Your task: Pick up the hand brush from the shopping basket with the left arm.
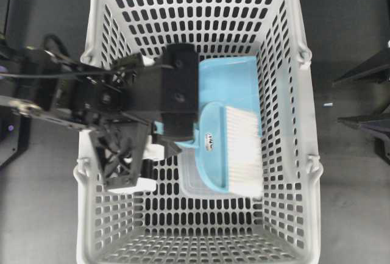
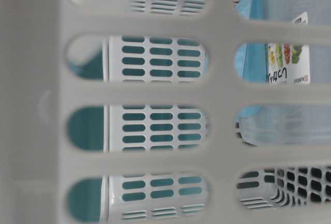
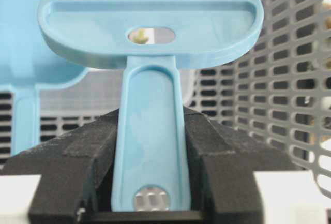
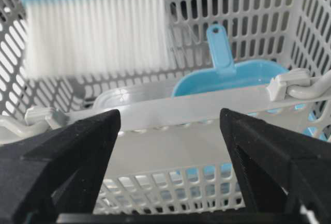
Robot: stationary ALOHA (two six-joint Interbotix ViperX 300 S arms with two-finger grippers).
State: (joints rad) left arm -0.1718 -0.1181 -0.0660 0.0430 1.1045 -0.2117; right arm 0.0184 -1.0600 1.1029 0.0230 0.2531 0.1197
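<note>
Hand brush (image 3: 150,53): thin handle clamped between both black pads of the left gripper (image 3: 150,151), bristles pointing away, held above the shopping basket (image 1: 292,154) floor and the blue dustpan (image 1: 234,81). Right gripper (image 4: 170,146): fingers spread wide, holding nothing, outside the basket wall.

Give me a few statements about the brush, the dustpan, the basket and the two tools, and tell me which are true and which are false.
1. The left tool is shut on the handle of the hand brush. True.
2. The right tool holds the dustpan. False: its jaws stand apart with nothing between them, outside the shopping basket.
3. The brush's bristles are white. True.
4. The dustpan lies on the table beside the basket. False: it is inside the basket.
5. The basket's walls are solid. False: they are perforated with oval slots.
</note>
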